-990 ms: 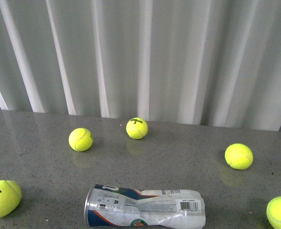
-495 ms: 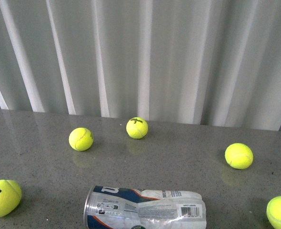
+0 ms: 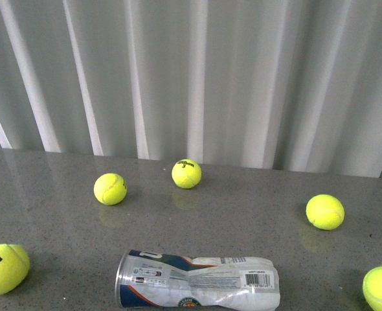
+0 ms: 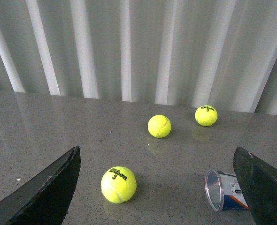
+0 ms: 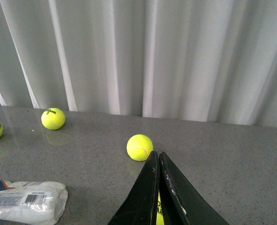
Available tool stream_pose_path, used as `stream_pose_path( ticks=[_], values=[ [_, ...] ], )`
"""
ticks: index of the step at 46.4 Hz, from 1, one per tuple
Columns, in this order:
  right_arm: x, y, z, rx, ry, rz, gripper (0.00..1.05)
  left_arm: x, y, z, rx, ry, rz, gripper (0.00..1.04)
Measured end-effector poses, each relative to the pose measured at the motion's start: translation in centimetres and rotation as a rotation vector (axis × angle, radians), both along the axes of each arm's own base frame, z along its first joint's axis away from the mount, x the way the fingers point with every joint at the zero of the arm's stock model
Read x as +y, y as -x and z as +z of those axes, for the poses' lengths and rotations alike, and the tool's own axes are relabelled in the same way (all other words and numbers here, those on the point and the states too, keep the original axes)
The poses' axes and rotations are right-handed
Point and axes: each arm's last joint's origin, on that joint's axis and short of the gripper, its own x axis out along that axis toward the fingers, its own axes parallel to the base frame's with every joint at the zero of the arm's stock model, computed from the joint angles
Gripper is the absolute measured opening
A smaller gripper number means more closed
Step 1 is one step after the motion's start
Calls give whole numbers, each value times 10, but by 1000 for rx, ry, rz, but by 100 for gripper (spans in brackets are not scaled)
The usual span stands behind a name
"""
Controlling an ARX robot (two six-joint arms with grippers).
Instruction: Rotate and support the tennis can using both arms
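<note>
The tennis can [image 3: 197, 280] lies on its side on the grey table at the front, open metal rim to the left, crumpled clear end to the right. Neither arm shows in the front view. In the left wrist view my left gripper [image 4: 159, 185] is open and empty; the can's rim end [image 4: 219, 190] lies just inside one finger [image 4: 265, 187]. In the right wrist view my right gripper [image 5: 158, 157] is shut with nothing held; the can's crumpled end [image 5: 28, 200] lies off to one side, apart from it.
Several yellow tennis balls lie around the can: one at the left edge [image 3: 3, 268], two behind [image 3: 110, 188] [image 3: 186, 173], two on the right [image 3: 325, 212] [image 3: 381, 288]. One ball [image 4: 119, 184] sits between my left fingers' span. A ribbed white wall [image 3: 197, 78] closes the table's far side.
The can has rolled slightly about its long axis; its label and barcode have shifted. The balls have not moved.
</note>
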Motion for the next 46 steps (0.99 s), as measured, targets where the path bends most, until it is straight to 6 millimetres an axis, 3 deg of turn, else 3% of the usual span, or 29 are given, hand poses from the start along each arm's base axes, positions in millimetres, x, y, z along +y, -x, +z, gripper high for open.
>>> stream_pose_path(
  ticks=[20, 43, 46],
  values=[
    [0, 12, -3, 6, 0, 0, 4, 0, 0, 0, 0, 0, 0, 98],
    [0, 12, -3, 7, 0, 0, 79, 0, 0, 0, 0, 0, 0, 98],
    [0, 12, -3, 7, 0, 0, 93, 0, -2, -1, 156, 70, 85, 98]
  ],
)
